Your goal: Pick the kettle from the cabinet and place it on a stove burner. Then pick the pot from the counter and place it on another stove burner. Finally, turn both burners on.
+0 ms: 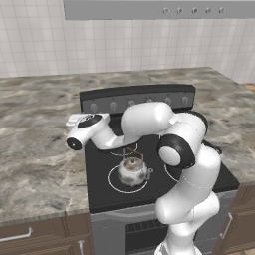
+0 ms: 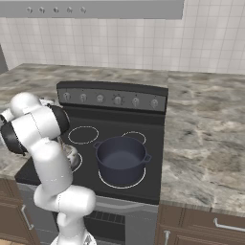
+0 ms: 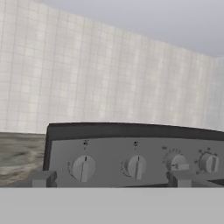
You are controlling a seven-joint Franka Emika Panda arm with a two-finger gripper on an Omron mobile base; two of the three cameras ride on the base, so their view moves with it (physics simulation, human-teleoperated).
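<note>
The silvery kettle point(image 1: 132, 171) with its brown handle stands on the front left stove burner point(image 1: 113, 185); the arm half hides it in the right base view point(image 2: 72, 156). Over the front right burner point(image 2: 120, 183) sits the dark blue-grey pot point(image 2: 121, 158). My gripper point(image 1: 82, 118) hovers over the stove's back left corner, level and pointing at the knob panel point(image 1: 137, 102). In the hand view the gripper point(image 3: 111, 179) is open wide and empty, its fingertips point(image 3: 43, 178) flanking two knobs point(image 3: 83, 168). The cabinet is below the counter.
The marble-look counter point(image 1: 35, 144) runs on both sides of the stove point(image 2: 206, 139). A grey hood point(image 1: 159, 9) hangs above against the tiled wall. The two back burners point(image 2: 83, 135) are bare. Brown drawers point(image 2: 210, 222) sit below the counter.
</note>
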